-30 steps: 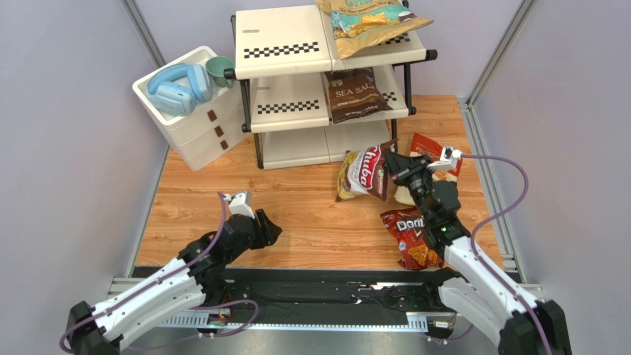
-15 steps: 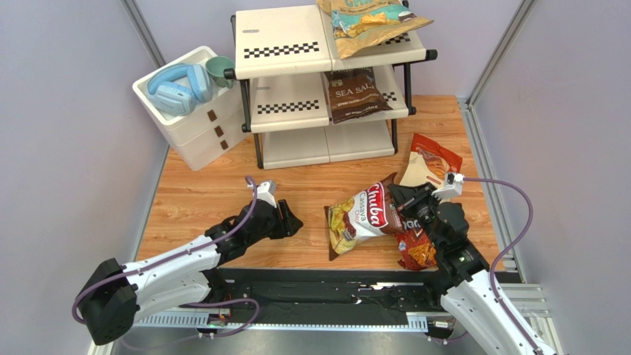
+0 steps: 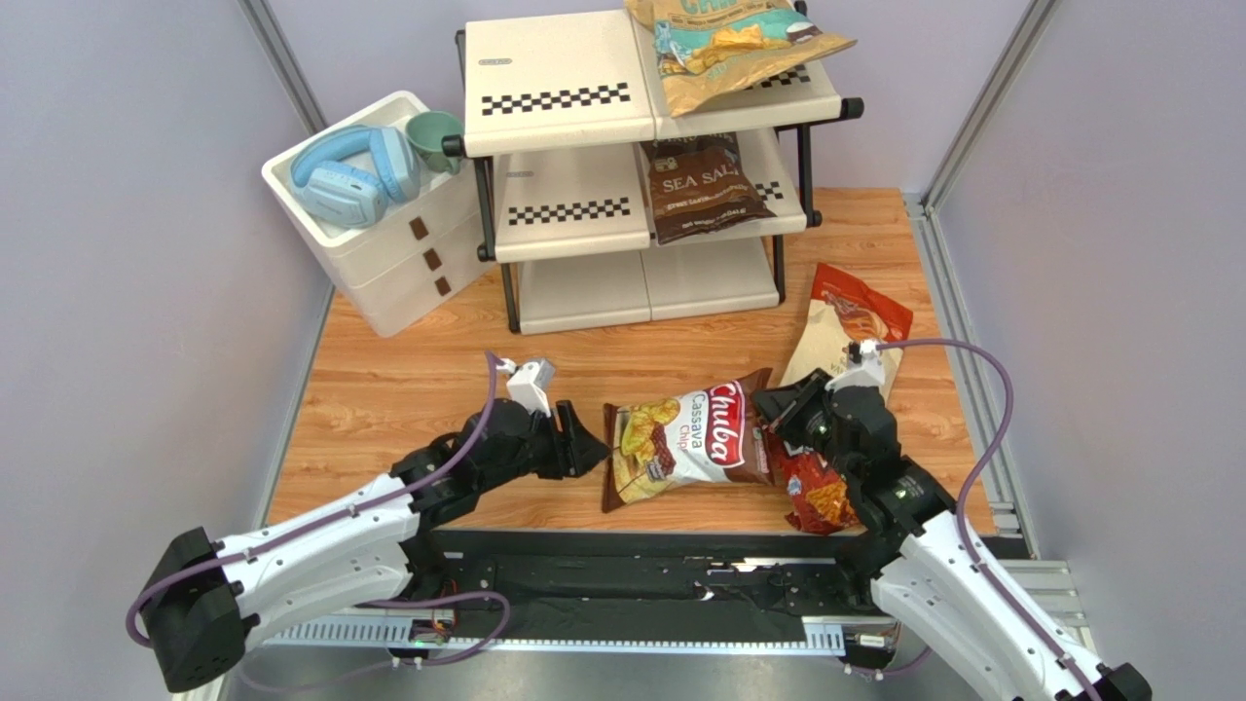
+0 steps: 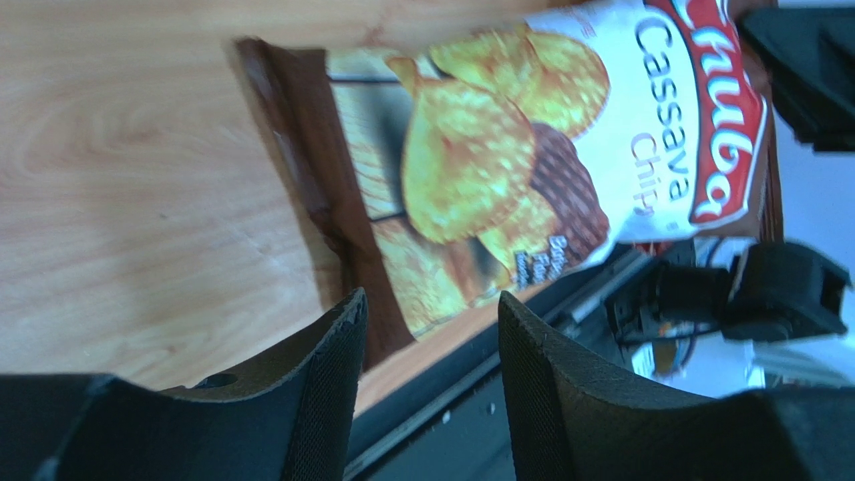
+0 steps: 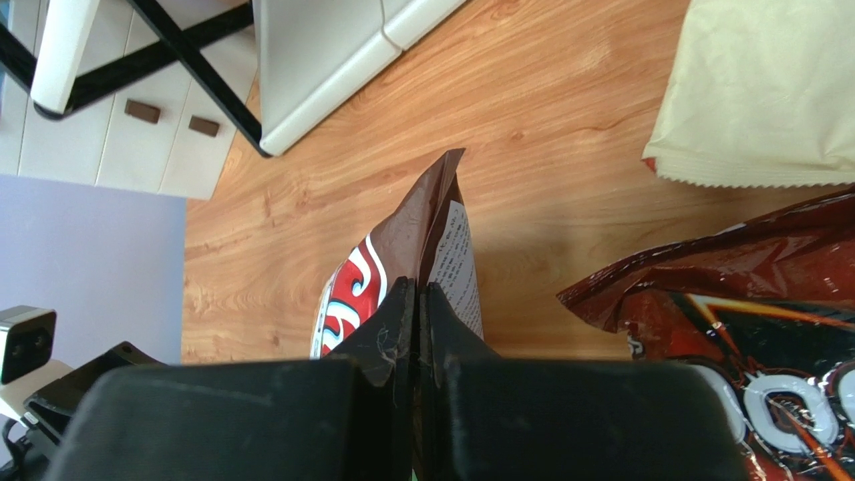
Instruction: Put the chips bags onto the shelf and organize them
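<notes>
My right gripper (image 3: 775, 424) is shut on the top edge of the white-red Chuba bag (image 3: 688, 438) and holds it low over the table; the bag also shows in the right wrist view (image 5: 401, 261) and the left wrist view (image 4: 532, 150). My left gripper (image 3: 597, 446) is open, its tips just at the bag's left end, nothing between the jaws. The red Doritos bag (image 3: 812, 489) lies under my right arm. The cream bag with red-orange top (image 3: 846, 329) lies behind it. On the shelf (image 3: 556, 88), the tan-and-teal bag (image 3: 724, 44) is on the top tier and the Sea Salt bag (image 3: 702, 183) on the middle tier.
A white three-drawer box (image 3: 383, 234) stands left of the shelf, with blue headphones (image 3: 351, 168) and a green cup (image 3: 435, 139) on it. Grey walls close in on both sides. A black rail runs along the table's near edge (image 3: 629, 562).
My right gripper has carried the Chuba bag down and towards the near edge. My left gripper has moved right, up to the bag's left end.
</notes>
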`<state>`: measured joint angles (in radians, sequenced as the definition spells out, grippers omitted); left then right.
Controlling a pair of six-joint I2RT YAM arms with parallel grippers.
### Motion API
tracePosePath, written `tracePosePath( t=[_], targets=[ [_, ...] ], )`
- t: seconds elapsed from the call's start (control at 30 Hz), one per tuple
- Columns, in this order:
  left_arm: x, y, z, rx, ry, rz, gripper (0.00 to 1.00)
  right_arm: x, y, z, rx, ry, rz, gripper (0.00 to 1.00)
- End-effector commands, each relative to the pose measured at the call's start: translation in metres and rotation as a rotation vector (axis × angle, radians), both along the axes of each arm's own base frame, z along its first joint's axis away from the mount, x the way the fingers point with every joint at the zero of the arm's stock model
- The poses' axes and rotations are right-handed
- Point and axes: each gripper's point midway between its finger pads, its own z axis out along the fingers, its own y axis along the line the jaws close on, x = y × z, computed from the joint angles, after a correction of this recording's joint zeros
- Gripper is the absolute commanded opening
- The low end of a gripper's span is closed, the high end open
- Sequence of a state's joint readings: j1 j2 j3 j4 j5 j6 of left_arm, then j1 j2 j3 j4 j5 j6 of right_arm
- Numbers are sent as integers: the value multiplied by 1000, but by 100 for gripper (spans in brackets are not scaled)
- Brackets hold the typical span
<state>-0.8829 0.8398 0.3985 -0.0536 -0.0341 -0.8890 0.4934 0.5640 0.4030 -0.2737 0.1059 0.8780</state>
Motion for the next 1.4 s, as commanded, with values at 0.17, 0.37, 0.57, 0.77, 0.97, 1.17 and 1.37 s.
tracePosePath(
  t=[0.17, 0.37, 0.57, 0.77, 0.97, 1.17, 1.37],
  targets=[
    [-48, -40, 3, -16, 48, -196, 56, -7, 20, -3, -55, 11, 65, 0],
    [-63, -65, -13, -43, 90, -242, 53, -13, 27, -8, -86, 28, 99, 0],
    [-54, -66, -41, 33, 110, -186, 52, -18, 24, -8, -102, 24, 107, 0],
    [-30, -59, -53, 76, 88, -65, 56, -29, 23, -11, -113, 43, 149, 0],
    [-4, -63, -54, 93, 83, -24, 59, -47, 34, -18, -97, 74, 242, 0],
    [34, -60, -46, 7, 84, 17, 63, -63, 46, -25, -150, 115, 331, 0],
    [48, -48, -23, 29, 53, 33, 63, -73, 49, -20, -204, 129, 386, 20]
  ],
)
